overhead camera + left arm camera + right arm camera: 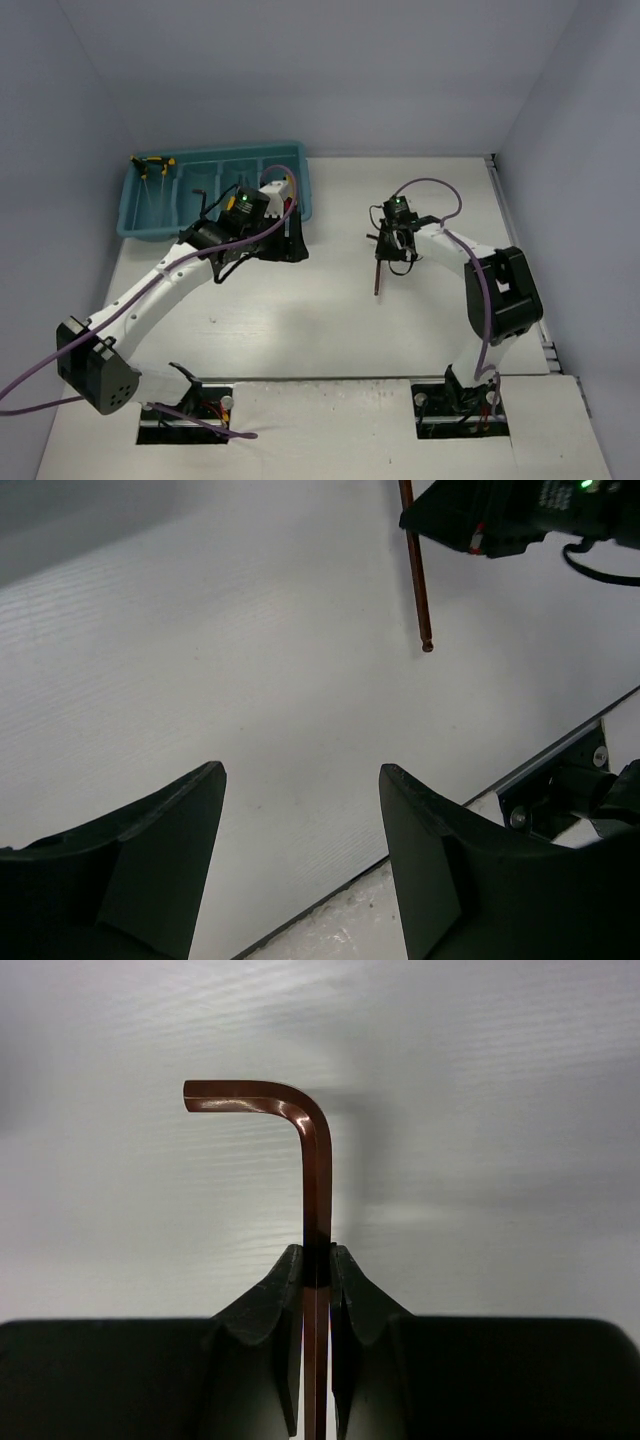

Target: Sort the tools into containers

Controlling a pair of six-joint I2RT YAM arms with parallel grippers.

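Observation:
My right gripper is shut on a reddish-brown L-shaped hex key, pinching its long shaft, with the short bent end pointing left beyond the fingertips. From above, the right gripper holds the hex key over the table right of centre. The left wrist view shows the key's shaft hanging from that gripper. My left gripper is open with nothing between its fingers. It hovers beside the near right corner of the teal tray. Yellow- and black-handled tools lie in the tray's leftmost compartment.
The left arm crosses the tray's front right part and hides some of its compartments. Grey walls close in the table on the left, back and right. A metal rail runs along the table's right edge.

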